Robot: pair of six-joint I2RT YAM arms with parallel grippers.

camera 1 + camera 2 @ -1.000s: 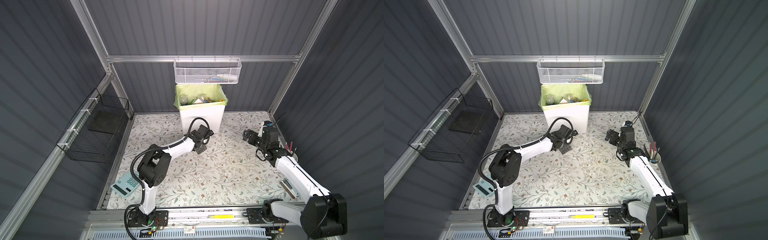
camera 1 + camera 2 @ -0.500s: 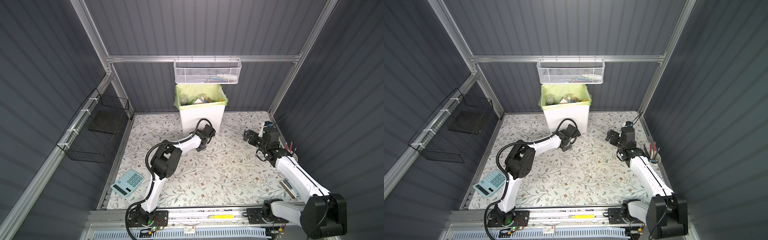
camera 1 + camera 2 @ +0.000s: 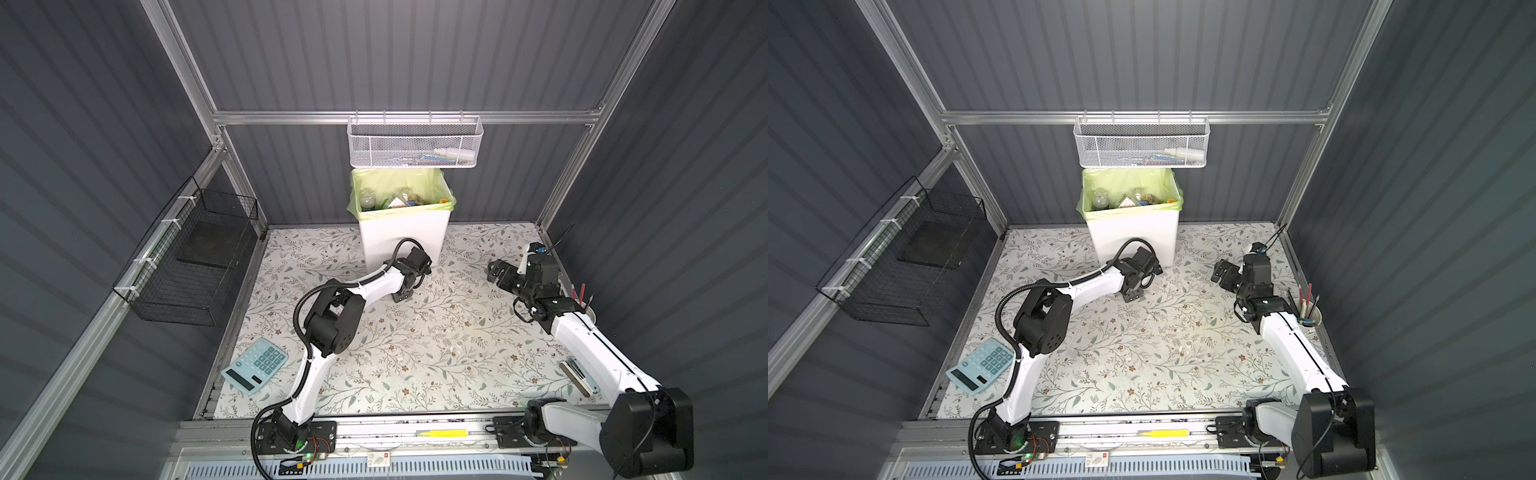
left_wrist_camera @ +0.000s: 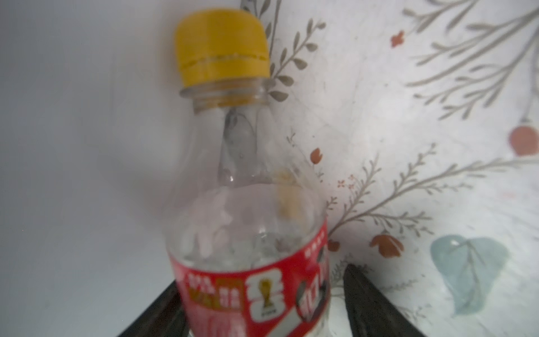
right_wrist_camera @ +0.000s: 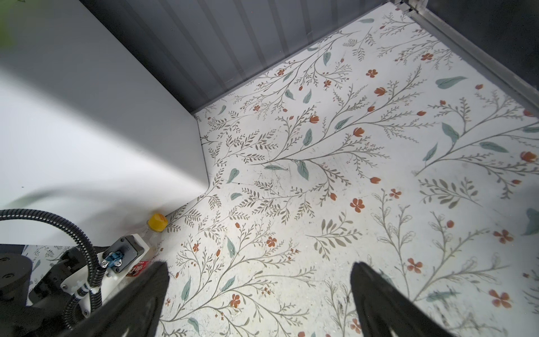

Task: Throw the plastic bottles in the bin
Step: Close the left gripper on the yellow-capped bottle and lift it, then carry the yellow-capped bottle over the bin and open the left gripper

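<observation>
- Bin (image 3: 403, 235): its white front wall stands just beside the bottle (image 4: 248, 227), closing that side; the desk (image 3: 436, 345) side lies open.
- Left gripper (image 4: 259, 294): jaws straddle the bottle, a gap at one finger.
- Mesh basket (image 3: 413, 145): hangs above the bin's rear rim; the front of the mouth is open from above.
- Right gripper (image 5: 259, 291): jaws spread above bare desk, right of the bin.
- Calculator (image 3: 254, 371), pen cup (image 3: 1308, 318): at desk edges, centre bare.
</observation>
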